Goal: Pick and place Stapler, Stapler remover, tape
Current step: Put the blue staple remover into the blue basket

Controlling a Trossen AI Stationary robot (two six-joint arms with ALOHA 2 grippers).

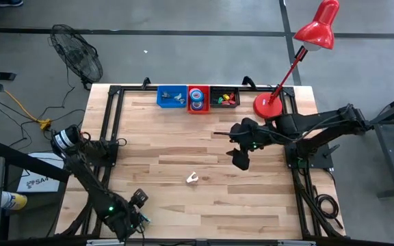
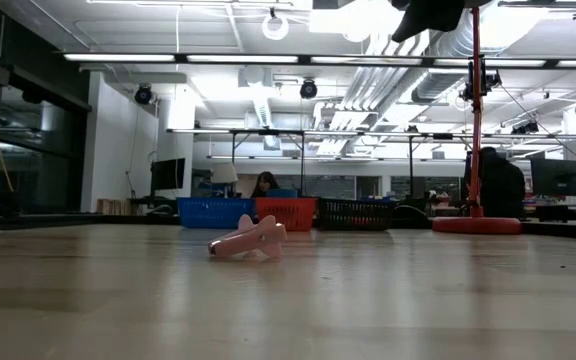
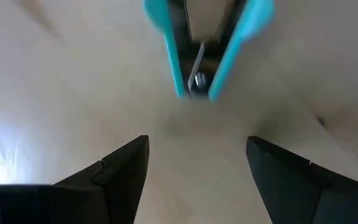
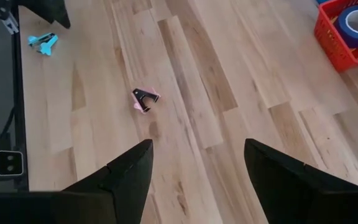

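Left claw [image 3: 197, 165] released, hovering just short of a teal remover [image 3: 207, 46] at the surface's [image 1: 183, 205] near-left corner. Right claw [image 4: 194, 165] released, above mid-surface; pink remover [image 1: 192, 179] lies centrally. Blue tape [image 1: 196, 96] sits in the red bin [image 1: 198, 109].

overhead looking down, low level across table [image 1: 183, 198], wrists close, sharing tabletop

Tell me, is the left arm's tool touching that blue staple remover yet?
Apart. In the left wrist view, bare table shows between the open left tool and the blue staple remover ahead of it.
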